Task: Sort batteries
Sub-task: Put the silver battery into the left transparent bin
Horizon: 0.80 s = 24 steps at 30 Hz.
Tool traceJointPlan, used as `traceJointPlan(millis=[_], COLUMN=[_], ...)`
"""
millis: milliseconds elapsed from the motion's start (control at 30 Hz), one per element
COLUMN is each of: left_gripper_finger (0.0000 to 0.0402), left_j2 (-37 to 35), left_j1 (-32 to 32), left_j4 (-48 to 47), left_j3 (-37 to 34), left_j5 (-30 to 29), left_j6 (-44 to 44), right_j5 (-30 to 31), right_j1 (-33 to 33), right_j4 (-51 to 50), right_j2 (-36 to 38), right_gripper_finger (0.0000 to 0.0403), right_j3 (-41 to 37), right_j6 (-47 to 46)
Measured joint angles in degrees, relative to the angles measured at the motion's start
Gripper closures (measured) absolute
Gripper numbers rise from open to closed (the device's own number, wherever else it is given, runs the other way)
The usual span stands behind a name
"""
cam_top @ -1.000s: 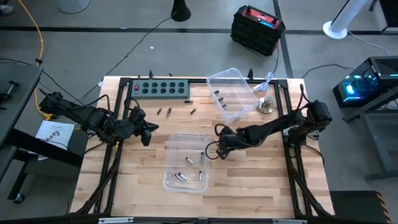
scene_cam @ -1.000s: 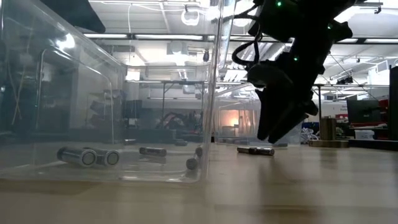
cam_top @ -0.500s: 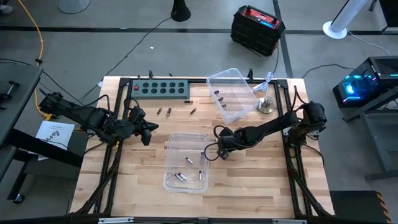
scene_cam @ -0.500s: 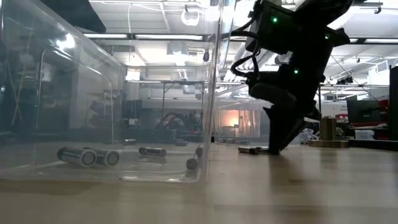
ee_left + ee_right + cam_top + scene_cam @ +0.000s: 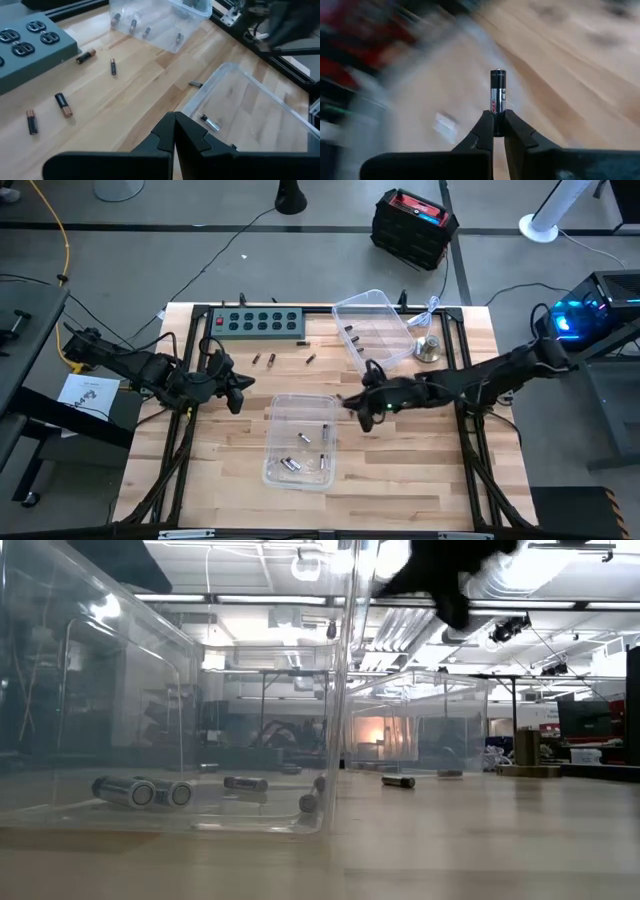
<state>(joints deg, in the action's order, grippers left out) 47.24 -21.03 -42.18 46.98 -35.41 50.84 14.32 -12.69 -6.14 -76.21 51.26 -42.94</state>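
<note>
My right gripper (image 5: 498, 119) is shut on one battery (image 5: 498, 90), dark with a silvery band. In the high view it (image 5: 356, 402) hangs above the table between the two clear bins. The near bin (image 5: 298, 442) holds several silvery batteries (image 5: 130, 790) lying on its floor. Several dark ones (image 5: 132, 24) lie in the far bin (image 5: 375, 330). Loose batteries (image 5: 263, 360) lie on the wood near the power strip. My left gripper (image 5: 240, 390) waits shut at the table's left, its fingers (image 5: 174, 125) holding nothing. My right gripper pinches the battery by its near end (image 5: 497, 116) between its two fingertips. The battery lies along the fingers and sticks straight out beyond them. It is lifted clear of the table.
A grey power strip (image 5: 258, 323) lies along the far edge. A round metal weight (image 5: 428, 350) stands right of the far bin. One more battery (image 5: 398, 781) lies on the wood beyond the near bin. Dark frame rails run down both sides of the table.
My right gripper dropped to the tabletop just right of the near bin and shut on a battery there. It then rose quickly, moving a little toward the far edge and to the left and lifting the battery clear. Its arm has swung out toward the right.
</note>
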Motion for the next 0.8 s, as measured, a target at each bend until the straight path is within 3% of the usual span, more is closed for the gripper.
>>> traceJointPlan(millis=[100, 200, 300, 433, 500, 600, 700, 800], left_gripper_finger=[0.0401, 0.0401, 0.0401, 0.0401, 0.0402, 0.0401, 0.0402, 0.0401], left_j2=[0.0, 0.0, 0.0, 0.0, 0.0, 0.0, 0.0, 0.0], left_j1=[0.0, 0.0, 0.0, 0.0, 0.0, 0.0, 0.0, 0.0], left_j4=[0.0, 0.1, 0.1, 0.0, 0.0, 0.0, 0.0, 0.0], left_j3=[0.0, 0.0, 0.0, 0.0, 0.0, 0.0, 0.0, 0.0], left_j5=[-0.4, -0.7, -0.8, -0.9, -0.9, -0.9, -0.9, -0.9], left_j6=[0.0, 0.0, 0.0, 0.0, 0.0, 0.0, 0.0, 0.0], right_j5=[-3.3, -5.4, -6.5, -7.6, -7.7, -7.9, -6.8, -0.6], right_j1=[0.0, -0.1, -0.3, -0.5, -0.5, 0.5, 1.3, -0.3], right_j4=[14.1, 22.0, 24.4, 22.2, 18.4, 3.8, -18.0, -34.0], right_j2=[-2.5, -6.4, -10.1, -13.5, -14.0, -13.7, -13.3, -13.2], right_gripper_finger=[0.0395, 0.0390, 0.0371, 0.0308, 0.0272, 0.0230, 0.0215, 0.0212], right_j3=[0.0, 0.0, 0.2, 4.2, 7.5, 14.4, 22.6, 26.6], right_j6=[1.3, -0.3, -3.1, -1.9, 1.8, 6.9, 8.9, 9.2])
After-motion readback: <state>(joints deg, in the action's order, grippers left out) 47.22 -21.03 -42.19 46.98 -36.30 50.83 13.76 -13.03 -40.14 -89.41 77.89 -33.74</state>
